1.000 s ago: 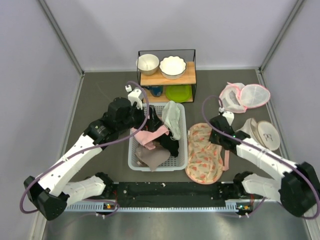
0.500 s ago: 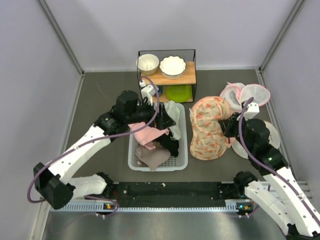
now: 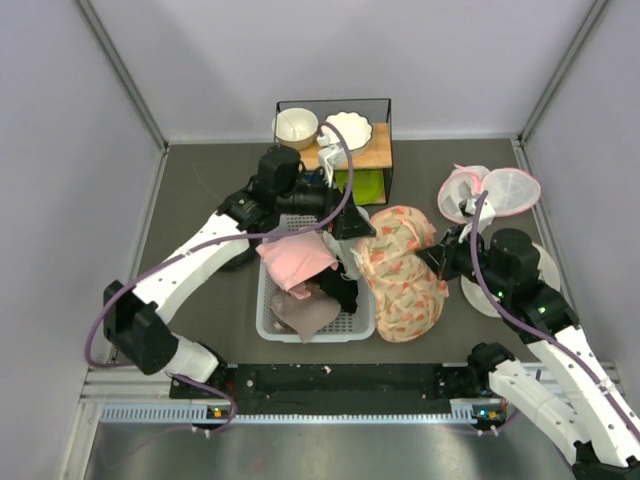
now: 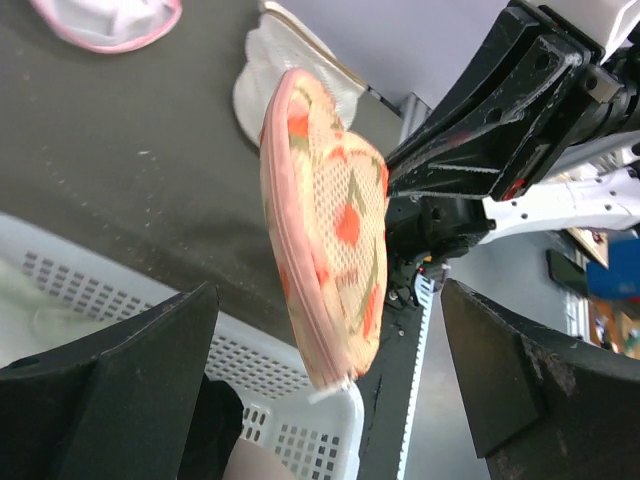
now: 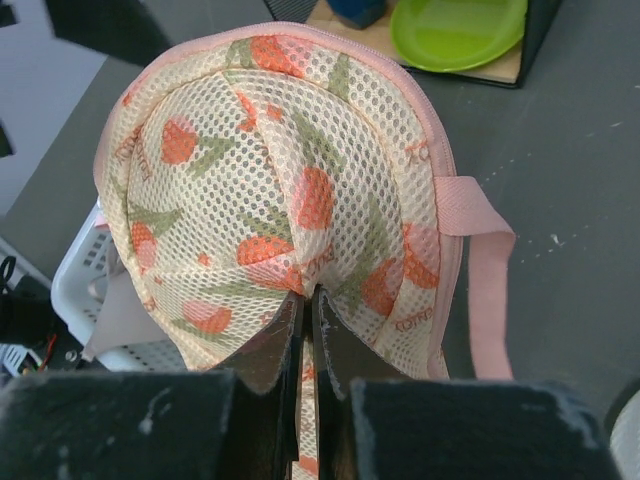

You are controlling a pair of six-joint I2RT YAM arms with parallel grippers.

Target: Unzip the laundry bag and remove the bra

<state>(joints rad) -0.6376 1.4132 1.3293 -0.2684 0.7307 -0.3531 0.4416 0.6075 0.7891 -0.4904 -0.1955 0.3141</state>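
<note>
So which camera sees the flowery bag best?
The right wrist view: the laundry bag fills it, mesh, flowers and pink trim clear. The left wrist shows it edge-on; the top view shows it small.

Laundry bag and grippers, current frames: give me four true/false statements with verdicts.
1. The right gripper is pinching the laundry bag by its mesh. True.
2. The left gripper is shut on the bag's pink edge. False: its fingers stand wide apart and hold nothing.
3. The green plate sits on the top shelf of the rack. False: it is on the lower shelf, and the bowls are on top.
4. A pink cloth lies in the white basket. True.
</note>
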